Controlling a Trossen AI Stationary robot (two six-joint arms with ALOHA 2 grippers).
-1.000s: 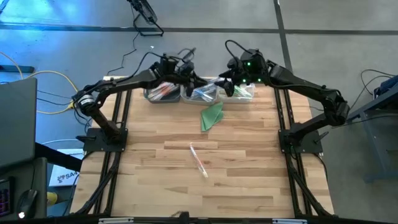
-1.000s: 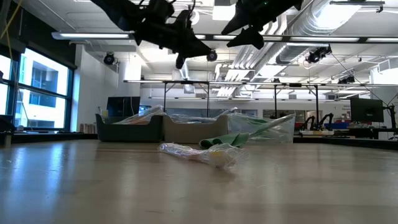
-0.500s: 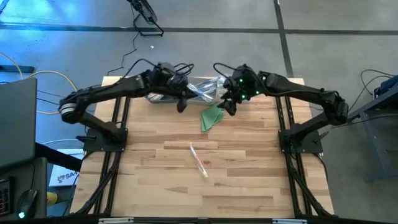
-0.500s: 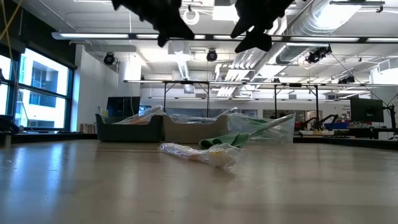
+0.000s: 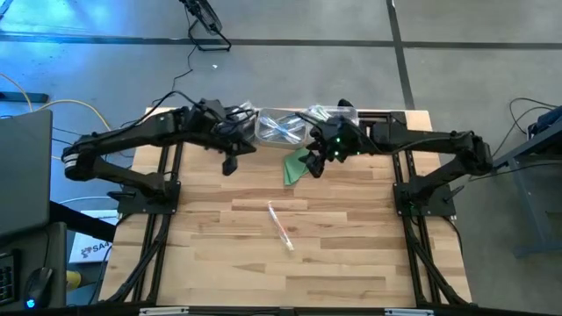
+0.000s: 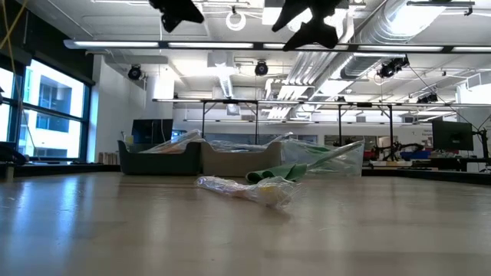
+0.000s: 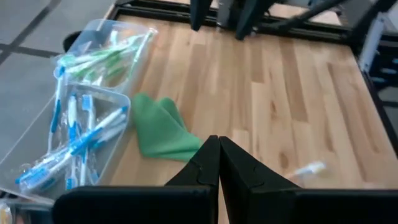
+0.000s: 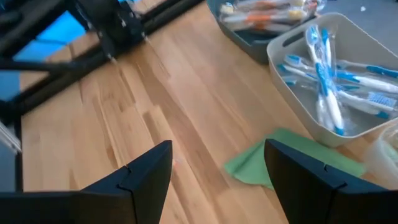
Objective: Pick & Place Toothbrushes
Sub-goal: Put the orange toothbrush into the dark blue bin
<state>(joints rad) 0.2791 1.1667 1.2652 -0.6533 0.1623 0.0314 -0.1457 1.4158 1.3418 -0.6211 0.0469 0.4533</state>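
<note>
Toothbrush (image 5: 280, 226) lies loose mid-table; left gripper (image 7: 218, 163), pinched together and empty at 11 o'clock, hangs well clear of it.

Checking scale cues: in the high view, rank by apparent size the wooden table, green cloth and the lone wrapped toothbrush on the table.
1. wooden table
2. green cloth
3. wrapped toothbrush, longer than the cloth but far thinner.
</note>
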